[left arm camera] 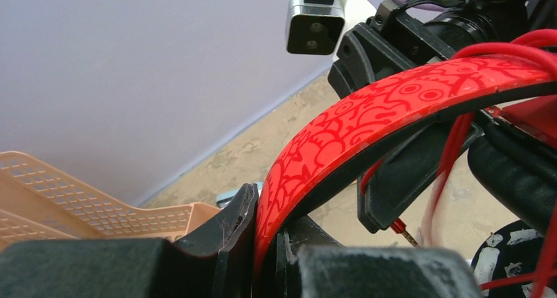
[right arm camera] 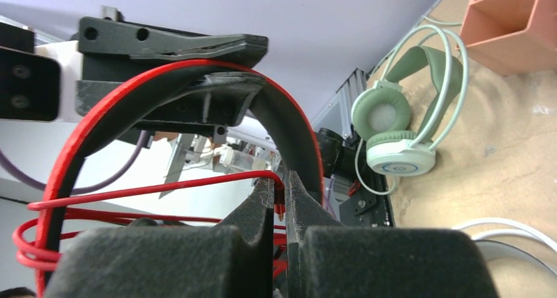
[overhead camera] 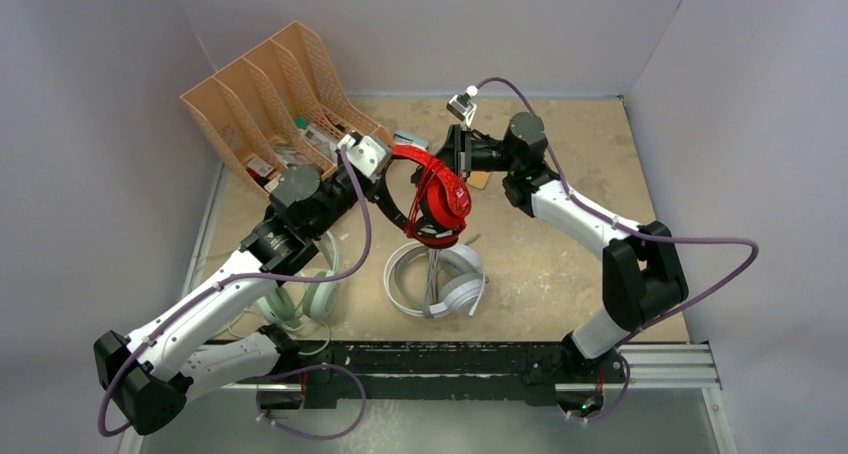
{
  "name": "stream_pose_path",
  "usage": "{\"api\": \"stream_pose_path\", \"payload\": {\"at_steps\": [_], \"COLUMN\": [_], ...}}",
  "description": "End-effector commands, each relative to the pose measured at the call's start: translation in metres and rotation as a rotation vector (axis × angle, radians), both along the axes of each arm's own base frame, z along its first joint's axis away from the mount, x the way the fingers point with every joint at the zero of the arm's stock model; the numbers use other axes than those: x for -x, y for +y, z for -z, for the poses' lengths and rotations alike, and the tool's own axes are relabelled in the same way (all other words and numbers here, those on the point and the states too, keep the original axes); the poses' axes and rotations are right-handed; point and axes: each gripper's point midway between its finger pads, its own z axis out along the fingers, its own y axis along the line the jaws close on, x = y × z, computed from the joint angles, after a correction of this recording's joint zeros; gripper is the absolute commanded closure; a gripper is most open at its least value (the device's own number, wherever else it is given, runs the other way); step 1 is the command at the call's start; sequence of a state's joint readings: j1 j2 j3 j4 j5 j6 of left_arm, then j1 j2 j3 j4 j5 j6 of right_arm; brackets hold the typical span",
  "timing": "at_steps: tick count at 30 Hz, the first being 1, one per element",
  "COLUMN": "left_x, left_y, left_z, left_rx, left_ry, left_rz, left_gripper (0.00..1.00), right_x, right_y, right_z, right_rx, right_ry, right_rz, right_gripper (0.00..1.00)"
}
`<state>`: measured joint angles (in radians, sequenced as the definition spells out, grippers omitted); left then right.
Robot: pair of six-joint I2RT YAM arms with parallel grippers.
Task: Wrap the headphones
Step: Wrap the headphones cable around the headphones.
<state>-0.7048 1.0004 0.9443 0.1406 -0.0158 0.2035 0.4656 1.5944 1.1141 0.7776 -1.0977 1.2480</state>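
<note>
The red and black headphones (overhead camera: 437,196) hang in the air over the table's middle. My left gripper (overhead camera: 385,169) is shut on their patterned red headband (left arm camera: 368,117). My right gripper (overhead camera: 456,154) is shut on the plug end of the red cord (right arm camera: 278,191), with cord loops (right arm camera: 39,245) wound round the headband. The white headphones with grey cord (overhead camera: 437,279) lie on the table below the red pair. The mint-green headphones (overhead camera: 300,296) lie at the left under my left arm and also show in the right wrist view (right arm camera: 401,124).
A peach file organiser (overhead camera: 270,94) with small items stands at the back left. Grey walls enclose the table on three sides. A black rail (overhead camera: 450,359) runs along the near edge.
</note>
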Motion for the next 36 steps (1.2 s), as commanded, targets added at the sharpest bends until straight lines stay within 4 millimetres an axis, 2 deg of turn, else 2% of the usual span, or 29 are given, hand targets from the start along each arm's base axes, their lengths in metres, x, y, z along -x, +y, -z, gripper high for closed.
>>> {"api": "stream_pose_path", "payload": {"at_steps": [1,8,11,17,22,28,36], "left_x": [0.026,0.024,0.018,0.006,0.004,0.005,0.011], "left_y": [-0.002,0.003,0.006,0.012,0.012,0.014,0.002], "left_z": [-0.096,-0.089,-0.088,-0.088,-0.092,-0.104,-0.1], "left_rx": [0.206,0.187,0.164,0.085,0.073,0.079,0.009], "left_ry": [-0.204,-0.184,-0.194,-0.231,-0.245,-0.274,-0.301], "left_rz": [0.099,0.067,0.034,-0.033,-0.039,-0.046,0.029], "left_gripper": [1.0,1.0,1.0,1.0,1.0,1.0,1.0], "right_x": [-0.005,-0.009,0.004,0.037,0.051,0.058,0.055], "right_y": [-0.002,-0.001,0.0,-0.013,-0.02,-0.024,-0.025], "right_z": [0.014,0.012,0.01,0.003,0.007,0.021,0.015], "right_rx": [0.074,0.109,0.098,0.084,0.098,0.16,0.165], "right_ry": [-0.028,-0.085,-0.09,-0.131,-0.138,-0.147,-0.215], "right_rz": [0.04,0.06,0.005,-0.096,-0.125,-0.158,-0.182], "right_gripper": [1.0,1.0,1.0,1.0,1.0,1.0,0.96]}}
